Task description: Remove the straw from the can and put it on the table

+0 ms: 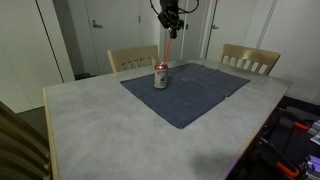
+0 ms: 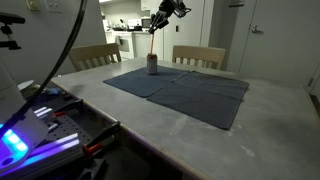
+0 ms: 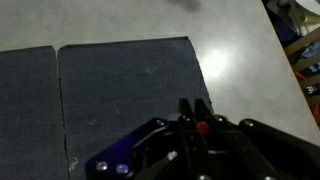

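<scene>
Fingers [image 3: 186,110] are seen clenched on a thin, straight red-orange drinking straw [image 1: 169,47], gripped near its top end, high above everything else. In the wrist view only a small red bit gets seen pinched between them. The straw hangs down at a slight slant toward the small silver-grey drink can with the red top band [image 1: 161,76], which stands upright on a dark blue cloth mat [image 1: 195,90]. Whether the lower tip is already out of the can's opening can't be told in either exterior view, but it's right about at the rim.

So the step in hand is judged to be the lift-out, maybe halfway through the job. To be done well, the straw should be drawn up along its own line until the tip is clearly free, otherwise the light can could get tipped or dragged. Only then should it be carried sideways, lowered and laid flat on the large pale grey, marble-look bench [image 1: 90,125], not on the mat. Some rolling is to be expected if it's let go from height.

Around it, two pale wooden chairs [image 1: 133,57] [image 1: 250,58] are tucked in at the far edge, well apart from the can. Some gear with a blue glow [image 2: 20,140] is seen off the bench's side. Nothing is spotted in the way on the open bench top.
</scene>
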### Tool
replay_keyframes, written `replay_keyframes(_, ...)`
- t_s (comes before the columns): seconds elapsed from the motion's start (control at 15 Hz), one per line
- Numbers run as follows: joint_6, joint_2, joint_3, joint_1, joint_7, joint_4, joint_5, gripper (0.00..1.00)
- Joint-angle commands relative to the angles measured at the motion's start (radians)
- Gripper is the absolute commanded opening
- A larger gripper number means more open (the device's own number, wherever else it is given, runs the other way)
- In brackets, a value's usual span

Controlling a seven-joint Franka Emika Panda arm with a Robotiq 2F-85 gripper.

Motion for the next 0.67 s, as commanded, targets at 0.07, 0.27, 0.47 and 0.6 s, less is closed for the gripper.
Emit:
replay_keyframes(0.07,-0.032,-0.016,-0.010,0.016,0.026,0.010,-0.028,0.02)
replay_keyframes(0.27,-0.040,-0.025,-0.011,0.021,0.037,0.011,-0.041,0.02)
replay_keyframes(0.47,-0.047,-0.031,-0.011,0.027,0.048,0.014,-0.056,0.02)
replay_keyframes(0.6,-0.050,-0.038,-0.011,0.031,0.054,0.015,-0.066,0.02)
